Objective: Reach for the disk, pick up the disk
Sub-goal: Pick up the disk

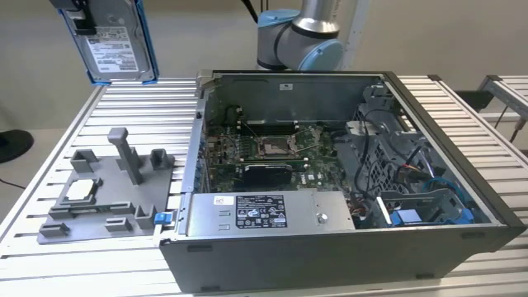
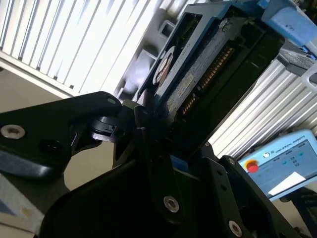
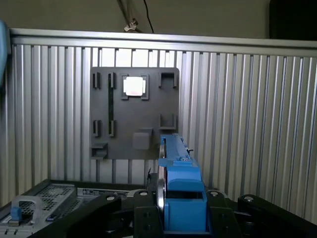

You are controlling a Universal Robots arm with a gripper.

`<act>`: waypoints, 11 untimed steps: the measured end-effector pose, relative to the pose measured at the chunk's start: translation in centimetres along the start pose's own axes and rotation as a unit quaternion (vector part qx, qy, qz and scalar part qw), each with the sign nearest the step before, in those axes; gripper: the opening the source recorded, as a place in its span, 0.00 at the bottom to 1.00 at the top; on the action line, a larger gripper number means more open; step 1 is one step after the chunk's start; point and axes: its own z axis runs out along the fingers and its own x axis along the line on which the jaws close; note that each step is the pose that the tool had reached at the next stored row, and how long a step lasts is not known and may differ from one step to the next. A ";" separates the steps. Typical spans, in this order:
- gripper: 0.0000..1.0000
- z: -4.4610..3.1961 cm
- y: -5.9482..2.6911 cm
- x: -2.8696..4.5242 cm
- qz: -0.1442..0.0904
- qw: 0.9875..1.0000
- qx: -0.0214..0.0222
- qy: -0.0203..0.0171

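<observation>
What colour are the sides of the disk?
Blue; the disk shows it best in the first wrist view.

Exterior view: elevated, angled down over computer case (image 1: 330, 260). Both wrist views: close along disk (image 2: 198, 74) (image 3: 181, 171).

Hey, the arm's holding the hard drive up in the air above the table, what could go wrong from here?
1. The gripper clamps the hard drive by one end, high above the slatted table; a slip would likely mean a hard fall.
2. The grey fixture plate with its square chip lies roughly below, so a drop could strike them.
3. The open computer case stands close by; a wide swing might clip it.
</observation>
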 end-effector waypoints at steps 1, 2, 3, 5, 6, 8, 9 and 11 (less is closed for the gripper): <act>0.00 0.00 -0.21 0.01 0.000 1.000 0.000 0.000; 0.00 0.00 -0.43 0.01 0.000 1.000 0.000 0.000; 0.00 -0.01 -0.63 0.02 0.000 1.000 0.000 0.000; 0.00 -0.01 -1.03 0.02 0.000 1.000 0.000 0.000; 0.00 0.00 -1.24 0.03 0.000 1.000 0.000 0.000; 0.00 -0.01 -1.63 0.04 0.000 1.000 0.000 0.000; 0.00 -0.01 -1.84 0.04 0.000 1.000 0.000 0.000; 0.00 -0.01 -2.25 0.05 0.000 1.000 0.000 0.000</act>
